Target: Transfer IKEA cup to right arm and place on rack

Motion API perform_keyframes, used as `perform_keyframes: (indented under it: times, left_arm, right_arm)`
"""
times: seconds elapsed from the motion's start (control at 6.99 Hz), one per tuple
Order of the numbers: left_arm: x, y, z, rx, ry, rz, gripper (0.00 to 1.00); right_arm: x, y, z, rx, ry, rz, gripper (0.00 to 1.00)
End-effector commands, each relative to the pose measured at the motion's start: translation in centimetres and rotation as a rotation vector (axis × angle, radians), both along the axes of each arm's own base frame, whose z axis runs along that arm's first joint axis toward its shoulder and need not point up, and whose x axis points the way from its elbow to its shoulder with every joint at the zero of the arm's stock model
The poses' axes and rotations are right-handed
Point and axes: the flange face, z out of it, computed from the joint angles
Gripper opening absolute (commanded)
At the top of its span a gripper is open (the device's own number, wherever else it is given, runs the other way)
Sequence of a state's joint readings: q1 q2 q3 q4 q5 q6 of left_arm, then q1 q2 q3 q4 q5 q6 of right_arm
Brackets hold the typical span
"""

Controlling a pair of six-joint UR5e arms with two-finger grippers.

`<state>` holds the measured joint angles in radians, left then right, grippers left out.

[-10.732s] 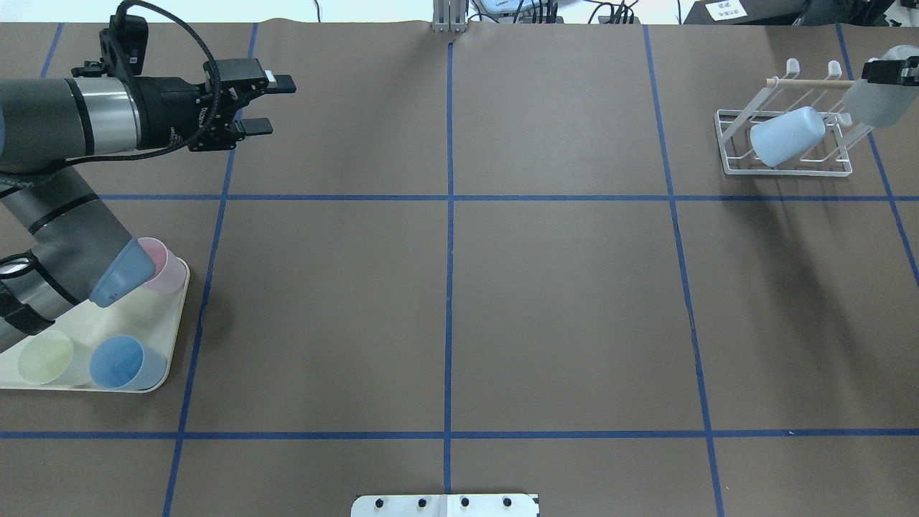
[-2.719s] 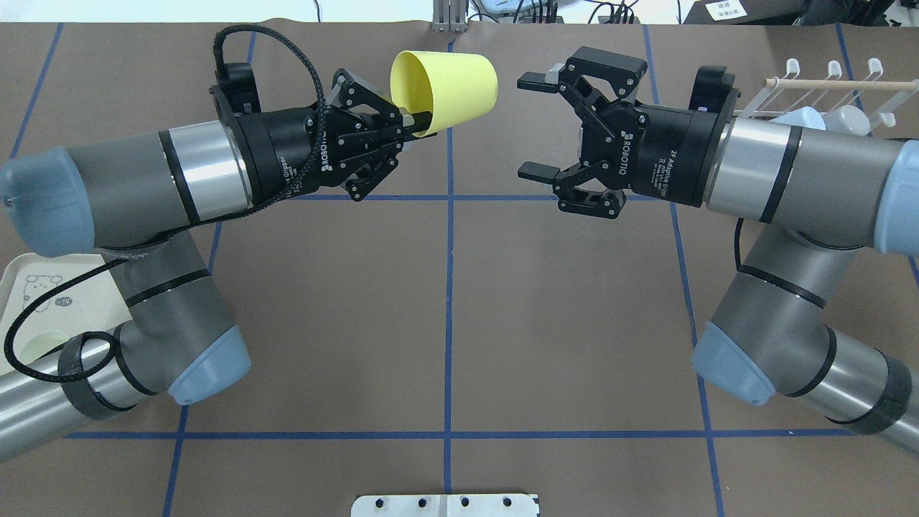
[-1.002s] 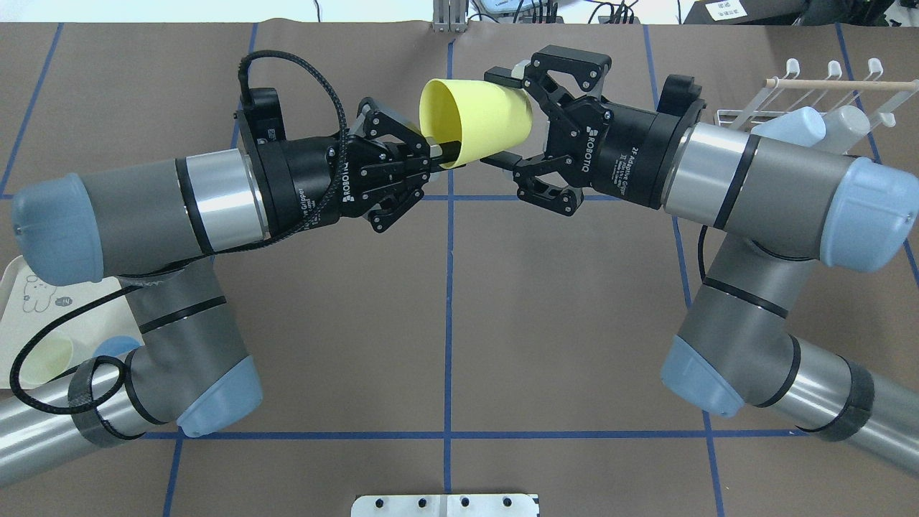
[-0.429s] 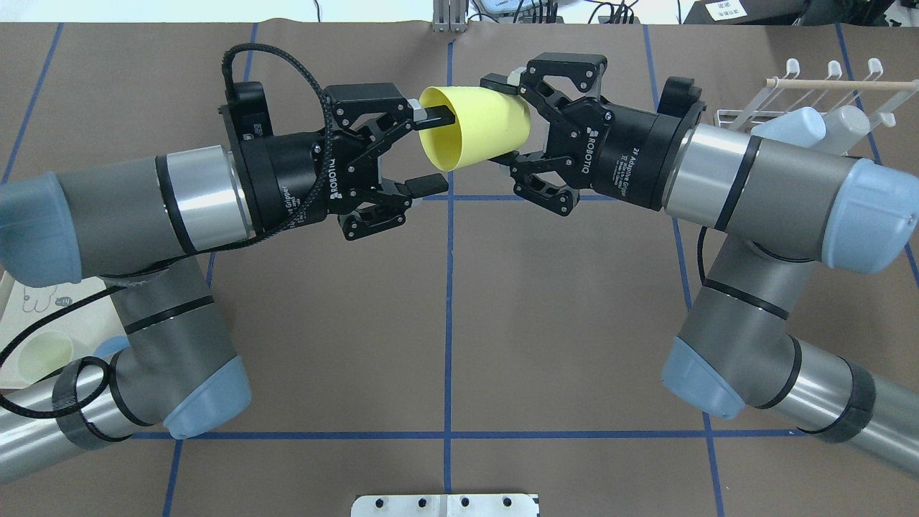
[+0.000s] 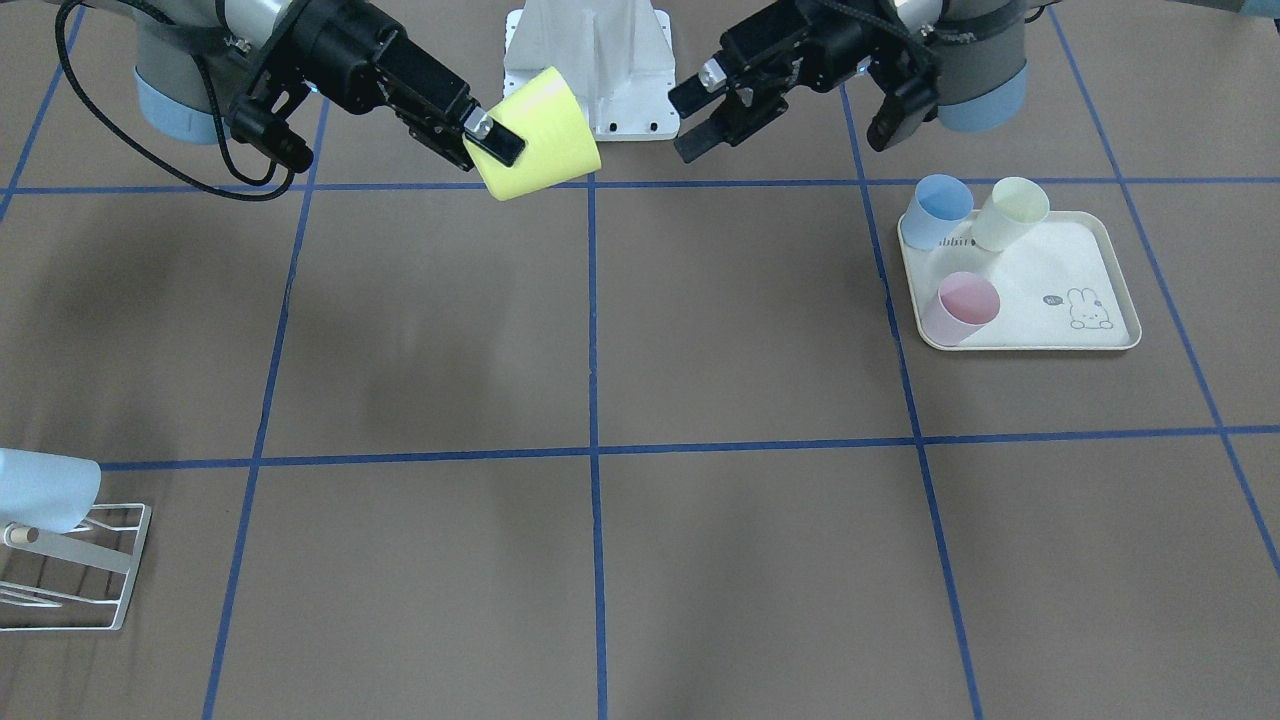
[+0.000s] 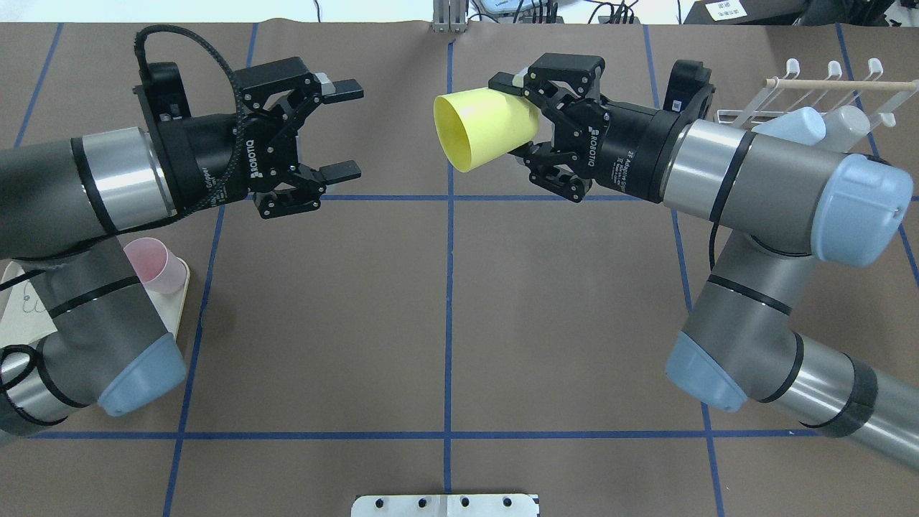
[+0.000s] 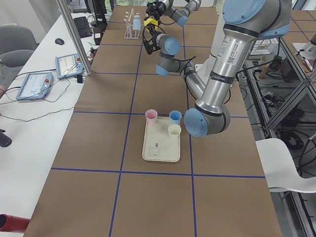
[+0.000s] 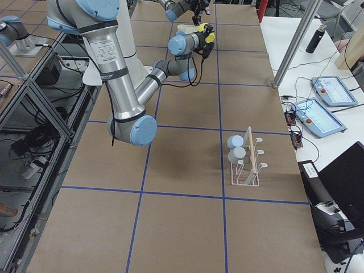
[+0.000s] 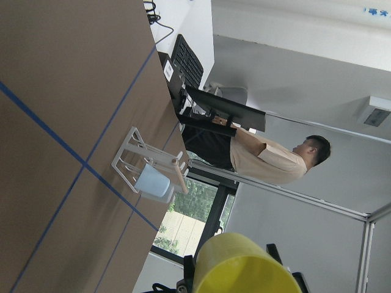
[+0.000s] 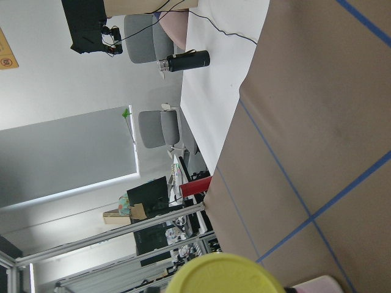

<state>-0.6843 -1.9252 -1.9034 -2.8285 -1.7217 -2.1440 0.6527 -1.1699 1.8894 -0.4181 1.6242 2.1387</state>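
Observation:
The yellow IKEA cup [image 6: 484,129] hangs on its side above the table's far middle, mouth towards my left arm. My right gripper [image 6: 511,113] is shut on its base end; it also shows in the front-facing view [image 5: 520,130] with the cup [image 5: 540,135]. My left gripper [image 6: 348,129] is open and empty, well apart from the cup's mouth, and also shows in the front-facing view [image 5: 690,125]. The white wire rack [image 6: 826,83] stands at the far right behind my right arm and holds a pale blue cup [image 6: 797,123] and a grey-white one [image 6: 847,118].
A cream rabbit-print tray [image 5: 1040,300] sits by my left arm with a pink cup [image 5: 960,305], a blue cup [image 5: 938,208] and a pale green cup [image 5: 1010,212]. A white mounting plate [image 6: 445,505] is at the near edge. Blue tape lines grid the brown table.
My left gripper opened, let go of the cup's rim and drew back to the left. My right gripper closed on the cup's base and now holds it alone.

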Motion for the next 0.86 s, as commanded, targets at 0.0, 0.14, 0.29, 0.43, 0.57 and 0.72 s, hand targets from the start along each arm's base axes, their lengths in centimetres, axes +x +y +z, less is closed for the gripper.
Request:
perform_keyframes:
  times: [0.0,0.14,0.29,0.43,0.57,0.72]
  left_arm:
    - [-1.7,-0.9,8.5,0.12,-0.273,-0.084,0.99]
    - [-1.9,-1.1,11.4,0.144,-0.357,-0.102,0.99]
    - [-1.8,-1.4,13.0,0.144,-0.396,-0.105,0.99]
    - [-1.7,-1.4,13.8,0.135,-0.409,-0.101,0.99]
    - [-1.8,-1.4,13.9,0.134,-0.41,-0.102,0.99]
    - [-1.8,-1.4,14.0,0.133,-0.411,-0.102,0.99]
  right_arm:
    - [1.0,-2.4,4.2,0.117,0.318,0.101,0.21]
    - [3.7,-4.0,7.6,0.141,0.428,0.164,0.21]
    - [7.4,-5.9,11.3,0.187,0.591,0.238,0.21]
    - [10.9,-7.5,14.6,0.235,0.784,0.282,0.21]
    - [13.9,-8.2,17.3,0.254,0.915,0.303,0.21]
    - [17.1,-9.5,20.7,0.183,1.003,0.326,0.21]
